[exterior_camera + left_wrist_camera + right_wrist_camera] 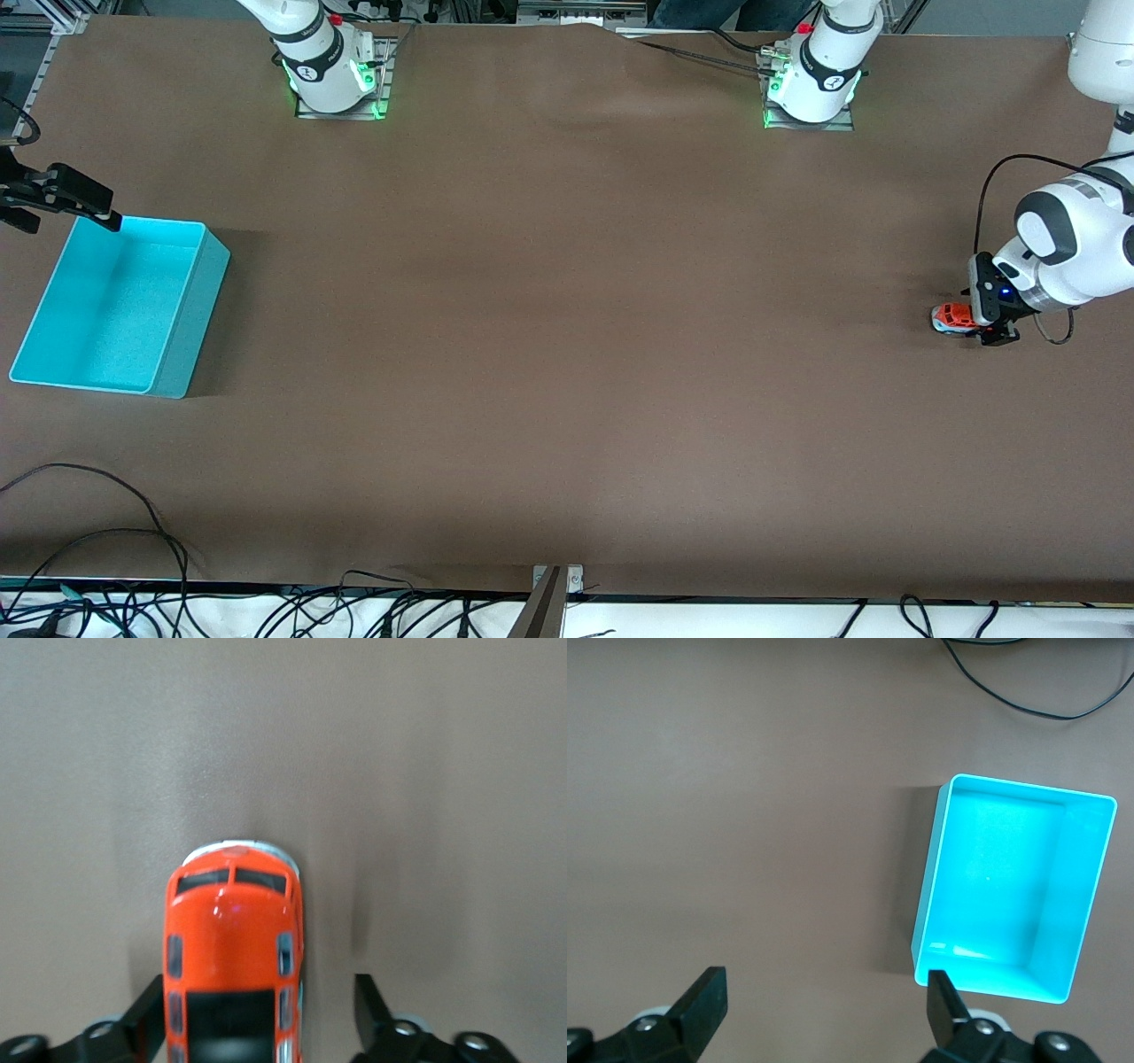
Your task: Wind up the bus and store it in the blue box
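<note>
At the left arm's end of the bench [567, 354], the bus [232, 948] sits on its wheels between the left tool's [257, 1019] released fingers, one clear of its side. Right tool [819, 1010] hangs open over the blue box [190, 328].

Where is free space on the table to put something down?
The whole brown stretch between the box and the bus is bare. The box holds nothing too. It is crowded only at the bus, where the open left gripper straddles it. The right gripper hangs open over the box's corner.
</note>
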{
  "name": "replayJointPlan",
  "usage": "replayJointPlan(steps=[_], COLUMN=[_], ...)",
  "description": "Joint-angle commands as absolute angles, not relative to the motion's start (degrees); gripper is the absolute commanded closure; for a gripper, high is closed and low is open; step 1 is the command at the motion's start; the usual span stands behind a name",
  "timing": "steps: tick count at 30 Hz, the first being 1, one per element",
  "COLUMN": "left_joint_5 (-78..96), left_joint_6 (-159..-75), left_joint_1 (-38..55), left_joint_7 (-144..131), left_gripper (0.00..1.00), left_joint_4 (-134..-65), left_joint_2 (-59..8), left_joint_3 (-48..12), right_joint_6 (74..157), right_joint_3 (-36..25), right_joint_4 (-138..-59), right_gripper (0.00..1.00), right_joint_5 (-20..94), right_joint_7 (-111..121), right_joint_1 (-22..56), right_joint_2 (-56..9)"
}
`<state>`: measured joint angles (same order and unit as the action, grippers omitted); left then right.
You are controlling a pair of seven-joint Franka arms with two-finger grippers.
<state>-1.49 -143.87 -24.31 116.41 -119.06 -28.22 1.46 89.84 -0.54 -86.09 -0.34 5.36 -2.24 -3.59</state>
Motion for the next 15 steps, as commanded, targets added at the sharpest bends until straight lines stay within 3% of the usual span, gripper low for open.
replayJointPlan(steps=[1, 7, 15], left_joint_5=[0.79, 1.32, 0.79], left_joint_6=[-131.95, -121.65, -120.94], left_joint_1=[-24.43, -24.08, -23.91], left_joint_7=[117.25, 114.18, 103.2], left_gripper=[0.0, 0.0, 0.0], left_joint_4=[-112.96, -107.67, -107.49], left_joint_2=[-25.66, -24.35, -19.25], left_joint_3=[1.32, 0.62, -0.79], right_joint_6=[89.3, 89.3, 89.38], right_joint_3=[-0.7, -0.7, -0.7], right_joint_4=[-85.25, -85.25, -85.17], right_gripper=[0.0, 0.0, 0.0], right_joint_5=[0.35, 0.35, 0.35], right_joint_7=[5.63, 5.63, 5.63], right_joint_1=[-2.46, -2.46, -2.46], right_joint_2=[-3.43, -3.51, -3.52])
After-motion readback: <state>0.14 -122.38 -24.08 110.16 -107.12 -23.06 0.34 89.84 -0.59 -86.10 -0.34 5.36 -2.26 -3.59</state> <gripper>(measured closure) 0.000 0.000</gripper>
